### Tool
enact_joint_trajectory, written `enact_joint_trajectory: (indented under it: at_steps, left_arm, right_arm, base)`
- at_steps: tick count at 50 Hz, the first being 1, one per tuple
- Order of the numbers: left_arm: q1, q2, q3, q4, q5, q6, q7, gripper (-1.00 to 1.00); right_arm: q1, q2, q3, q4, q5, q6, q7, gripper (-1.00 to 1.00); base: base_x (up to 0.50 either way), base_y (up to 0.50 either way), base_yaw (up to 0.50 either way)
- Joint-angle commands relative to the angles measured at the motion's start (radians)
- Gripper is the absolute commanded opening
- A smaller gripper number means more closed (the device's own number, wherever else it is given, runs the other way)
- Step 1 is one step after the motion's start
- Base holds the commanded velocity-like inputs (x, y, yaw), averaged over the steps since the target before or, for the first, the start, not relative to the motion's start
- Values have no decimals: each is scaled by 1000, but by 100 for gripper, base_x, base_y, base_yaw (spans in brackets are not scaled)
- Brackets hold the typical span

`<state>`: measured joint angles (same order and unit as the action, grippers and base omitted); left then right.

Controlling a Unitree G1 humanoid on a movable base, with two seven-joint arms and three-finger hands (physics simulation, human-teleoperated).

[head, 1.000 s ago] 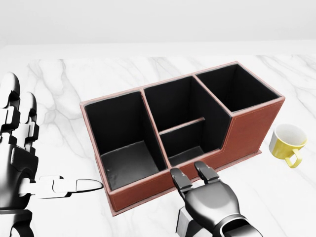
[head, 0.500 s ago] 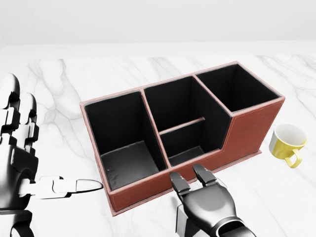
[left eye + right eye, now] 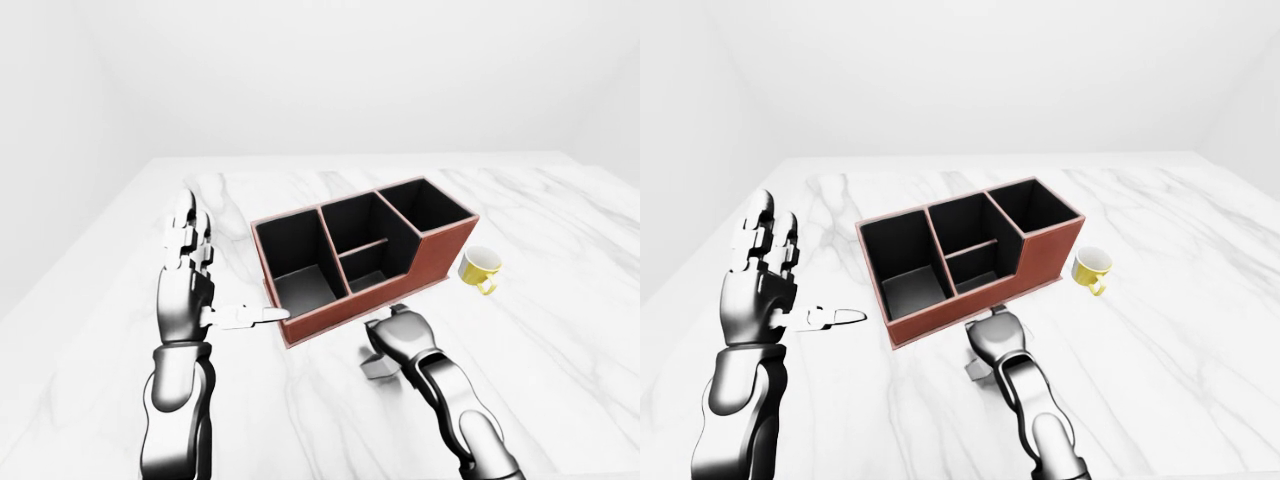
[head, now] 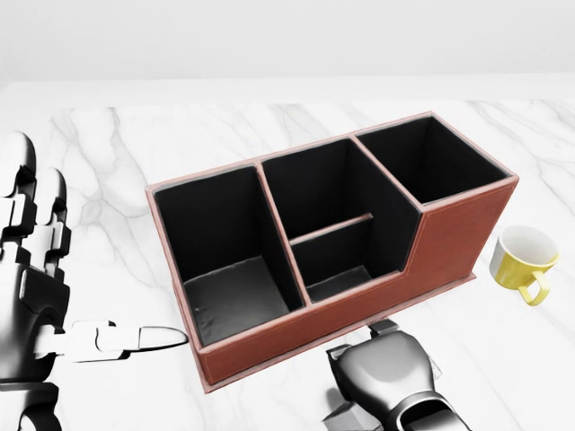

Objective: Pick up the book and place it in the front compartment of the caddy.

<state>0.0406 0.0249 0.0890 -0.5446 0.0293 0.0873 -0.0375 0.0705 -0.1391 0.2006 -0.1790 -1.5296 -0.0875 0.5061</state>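
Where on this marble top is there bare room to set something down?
Bare marble table lies above the caddy in the left-eye view and right of the yellow mug. Crowded: the caddy's lower edge, with the left hand and right hand close by.

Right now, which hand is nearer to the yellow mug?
Right. The right hand sits below the caddy, lower left of the mug; the left hand is far left.
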Motion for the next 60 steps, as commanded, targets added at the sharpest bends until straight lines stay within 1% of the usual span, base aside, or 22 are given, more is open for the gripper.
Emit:
enact_joint_trajectory:
  at_steps: [1,4,6,9,15,17,18,22,24,27,28,31,32,34,37,40,43,47,53,54,60]
  left_arm:
    - [5,-2,-3,1,3,0,-2,100]
    - [-2,-1,1,14,1,0,3,100]
    - [0,-2,0,16,1,0,4,100]
    - [-2,-1,-1,20,0,0,5,100]
    - [-32,1,-8,70,7,0,17,100]
    - [-60,5,-9,97,9,0,22,100]
    - [-87,9,-8,121,12,0,26,100]
    - [-139,19,-7,160,11,0,36,100]
    - [-186,27,-4,203,10,0,41,100]
    - [-240,33,-7,249,5,0,50,100]
    - [-265,36,-11,279,6,0,52,100]
    - [-311,45,-8,336,3,0,57,100]
    - [-340,49,-6,371,0,0,61,100]
    - [-362,54,-6,397,-2,0,63,100]
    - [-427,64,1,491,-12,0,70,100]
    - [-466,70,-1,567,-18,0,77,100]
    - [-496,75,-2,607,-23,0,78,100]
    - [-552,91,6,685,-33,0,79,100]
    - [-618,114,16,746,-47,0,85,100]
    - [-640,120,19,764,-51,0,87,100]
    - [-717,148,30,790,-73,0,93,100]
  right_arm:
    - [46,-4,-4,45,26,0,61,-100]
    - [44,-2,-11,14,43,0,91,-100]
    - [47,-2,-7,34,27,0,53,-100]
    - [48,-2,-8,16,33,0,60,-100]
    - [31,-2,-25,-9,55,0,93,-100]
    - [8,-4,-41,-4,73,0,110,-100]
    - [-14,-5,-55,3,90,0,123,-100]
    - [-51,-7,-85,10,119,0,154,-100]
    - [-82,-11,-108,-1,151,0,192,-100]
    - [-112,-18,-143,-55,199,0,192,-100]
    - [-126,-18,-158,-85,234,0,192,-100]
    - [-156,-19,-178,-116,270,0,192,-100]
    - [-181,-19,-187,-128,290,0,192,-100]
    - [-197,-23,-193,-134,301,0,192,-100]
    - [-233,-26,-197,-128,310,0,192,-100]
    - [-255,-30,-203,-141,325,0,192,-100]
    - [-260,-35,-207,-160,336,0,192,-100]
    - [-317,-38,-209,-138,348,0,192,-100]
    - [-378,-55,-221,-132,375,0,192,-100]
    - [-392,-60,-223,-134,381,0,192,-100]
    - [-443,-77,-236,-157,409,0,192,-100]
  base:
    - [0,0,0]
    - [0,0,0]
    - [0,0,0]
    - [0,0,0]
    - [0,0,0]
    - [0,0,0]
    - [0,0,0]
    - [0,0,0]
    - [0,0,0]
    - [0,0,0]
    - [0,0,0]
    - [0,0,0]
    - [0,0,0]
    - [0,0,0]
    - [0,0,0]
    - [0,0,0]
    - [0,0,0]
    - [0,0,0]
    - [0,0,0]
    - [0,0,0]
    - [0,0,0]
